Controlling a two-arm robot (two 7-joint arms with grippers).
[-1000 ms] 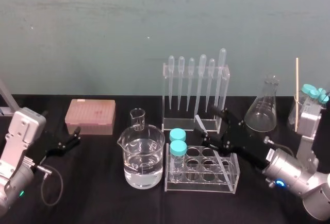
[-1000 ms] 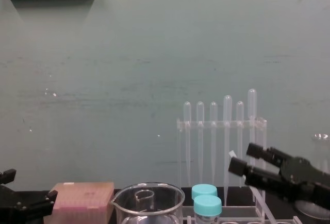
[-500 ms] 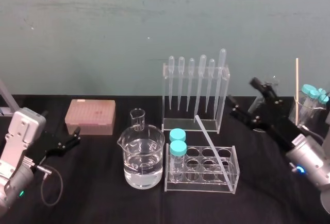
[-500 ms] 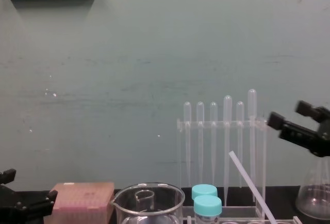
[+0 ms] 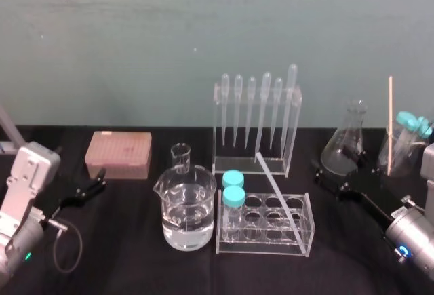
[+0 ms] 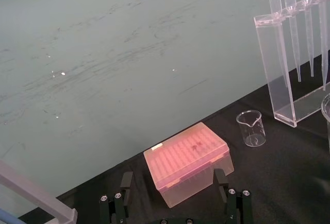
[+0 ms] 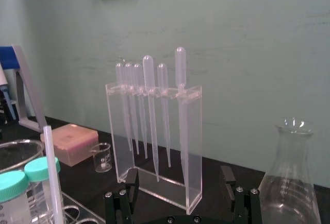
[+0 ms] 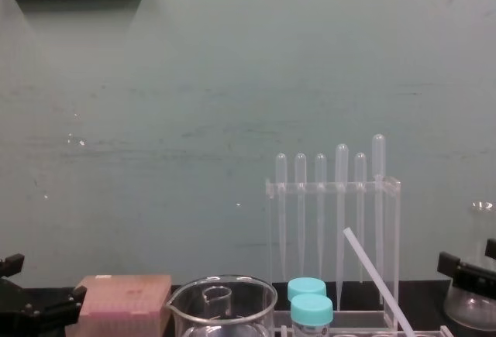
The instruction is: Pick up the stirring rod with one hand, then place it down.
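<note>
- My right gripper point(image 7: 179, 171) hangs low over the black surface point(image 5: 135, 254), jaws spread wide and holding nothing, near the conical flask point(image 5: 346, 142).
- The stirring rod point(image 5: 278, 193) is apart from it, off to its left. It leans tilted in the clear tube rack point(image 5: 264, 244), lower end at the rack's near right corner, upper end slanting back toward the pipette rack point(image 5: 256, 122).
- 2 teal-capped tubes point(image 5: 234, 186) stand at that tube rack's left end, just beside the water beaker point(image 5: 188, 207).
- My left gripper point(image 5: 100, 178) sits far left, jaws spread and empty, facing the pink tip box point(image 5: 119, 152).
</note>
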